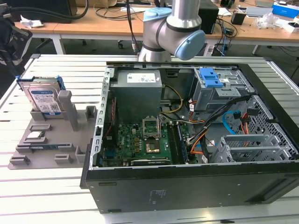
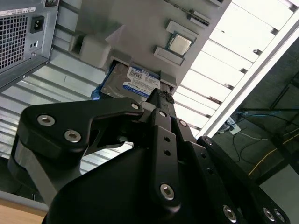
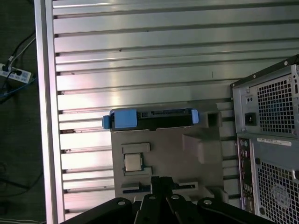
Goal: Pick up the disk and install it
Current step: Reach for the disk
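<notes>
— First wrist view: what is closest?
— The gripper [image 3: 162, 179], hanging above the grey holder [image 3: 163, 144]. Open or closed, I cannot tell, but I see nothing in it.
— And the disk?
— The disk [image 3: 159, 120] stands on edge in a slot at one end of the holder, apart from the gripper.
— How would it handle?
— Stiff, fairly heavy for its size, I'd judge, with smooth metal faces and easily hurt by knocks. Its upper edge stands clear of the slot, so a pinch across the flat faces there looks best.
— Do the views differ?
— Here it is edge-on. The exterior view shows the disk [image 1: 44, 100] by its labelled face and, to that view's right, the open computer case [image 1: 140, 191], with the arm [image 1: 173, 28] beyond.
</notes>
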You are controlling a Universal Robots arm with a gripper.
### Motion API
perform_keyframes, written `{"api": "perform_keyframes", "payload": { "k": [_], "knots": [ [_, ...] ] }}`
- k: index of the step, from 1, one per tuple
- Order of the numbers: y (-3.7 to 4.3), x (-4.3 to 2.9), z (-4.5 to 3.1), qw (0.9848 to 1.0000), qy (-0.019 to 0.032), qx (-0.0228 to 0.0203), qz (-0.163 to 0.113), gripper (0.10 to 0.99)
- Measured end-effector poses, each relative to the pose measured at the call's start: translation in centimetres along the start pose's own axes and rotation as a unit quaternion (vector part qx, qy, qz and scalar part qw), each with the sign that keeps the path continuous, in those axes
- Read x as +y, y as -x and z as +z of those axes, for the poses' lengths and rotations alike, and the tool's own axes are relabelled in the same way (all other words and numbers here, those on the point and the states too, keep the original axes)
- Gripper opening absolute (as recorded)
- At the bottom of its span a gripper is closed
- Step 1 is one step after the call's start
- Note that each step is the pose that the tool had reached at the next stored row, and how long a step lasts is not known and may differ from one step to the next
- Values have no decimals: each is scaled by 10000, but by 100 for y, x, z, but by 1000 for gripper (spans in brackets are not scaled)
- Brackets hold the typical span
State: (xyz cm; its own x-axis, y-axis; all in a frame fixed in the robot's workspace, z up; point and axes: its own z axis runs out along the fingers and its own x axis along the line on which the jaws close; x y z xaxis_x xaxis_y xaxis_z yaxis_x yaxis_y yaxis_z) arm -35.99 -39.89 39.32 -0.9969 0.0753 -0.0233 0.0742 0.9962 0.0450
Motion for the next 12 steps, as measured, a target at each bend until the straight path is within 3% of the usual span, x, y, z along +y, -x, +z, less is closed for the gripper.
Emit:
{"api": "perform_keyframes", "payload": {
  "k": [12],
  "knots": [
    [-232,-17,-6,10000,0,0,0,106]
  ]
}}
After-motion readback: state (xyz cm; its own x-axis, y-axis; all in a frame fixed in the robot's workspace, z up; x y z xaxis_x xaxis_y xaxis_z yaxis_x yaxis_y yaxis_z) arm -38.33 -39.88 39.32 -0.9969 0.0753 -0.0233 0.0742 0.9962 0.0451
